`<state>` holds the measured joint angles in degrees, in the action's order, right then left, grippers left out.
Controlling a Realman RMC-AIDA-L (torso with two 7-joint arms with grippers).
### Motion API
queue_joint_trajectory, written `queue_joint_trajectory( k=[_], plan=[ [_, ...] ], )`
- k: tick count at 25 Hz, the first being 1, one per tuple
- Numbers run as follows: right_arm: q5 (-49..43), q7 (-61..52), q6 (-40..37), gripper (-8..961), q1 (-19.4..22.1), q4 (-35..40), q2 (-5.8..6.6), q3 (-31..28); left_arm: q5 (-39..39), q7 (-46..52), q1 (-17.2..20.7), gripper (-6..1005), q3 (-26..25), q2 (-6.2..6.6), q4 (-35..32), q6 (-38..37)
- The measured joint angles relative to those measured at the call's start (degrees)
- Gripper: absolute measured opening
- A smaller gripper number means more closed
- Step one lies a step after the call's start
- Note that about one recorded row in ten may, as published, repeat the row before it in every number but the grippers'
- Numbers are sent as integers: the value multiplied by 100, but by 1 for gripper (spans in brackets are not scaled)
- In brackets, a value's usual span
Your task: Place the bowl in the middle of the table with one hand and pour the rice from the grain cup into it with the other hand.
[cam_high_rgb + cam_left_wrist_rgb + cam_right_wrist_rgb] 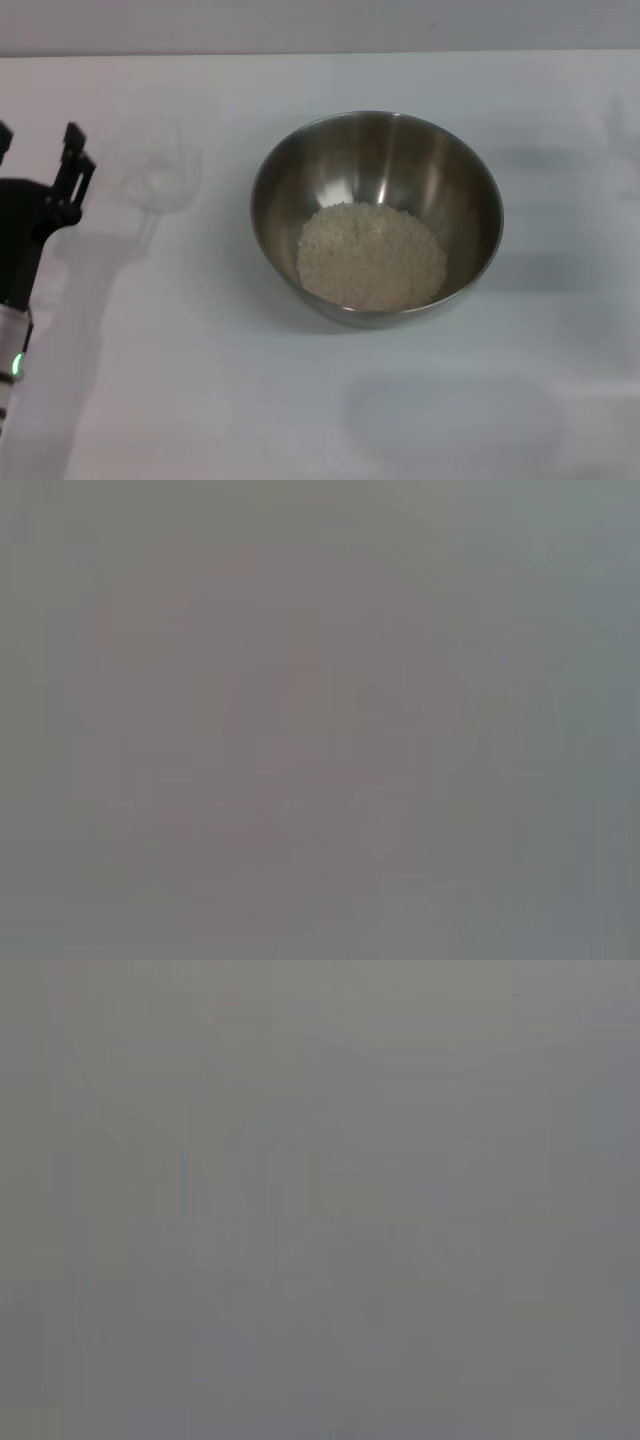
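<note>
Stainless steel bowl [377, 218] sits mid-desk [200, 400], the rice [371, 256] heaped inside it. At its 9 o'clock stands the clear grain cup [152, 172], looking empty. Your left gripper [40, 165] is open, just beside the cup at 9 o'clock; the right gripper is out of view. You could tip the cup if that arm swings inward.

We see the shiny steel bowl [376, 215] upright on the white table [200, 400], holding a heap of pale rice [371, 256], with the clear cup [155, 172] just beside the left gripper [40, 150].
</note>
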<state>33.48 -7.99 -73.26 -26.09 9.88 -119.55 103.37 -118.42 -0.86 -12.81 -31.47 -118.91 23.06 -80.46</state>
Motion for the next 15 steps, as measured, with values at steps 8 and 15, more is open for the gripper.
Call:
queue_joint_trajectory(
  k=[8,15],
  plan=[
    [0,-458,234,533,158,-66,-16,426,4,8,-325,758,1,-12,10,222],
    [-16,-455,246,535,101,-43,-13,828,32,8,-378,759,-1,-18,1,297]
  ],
)
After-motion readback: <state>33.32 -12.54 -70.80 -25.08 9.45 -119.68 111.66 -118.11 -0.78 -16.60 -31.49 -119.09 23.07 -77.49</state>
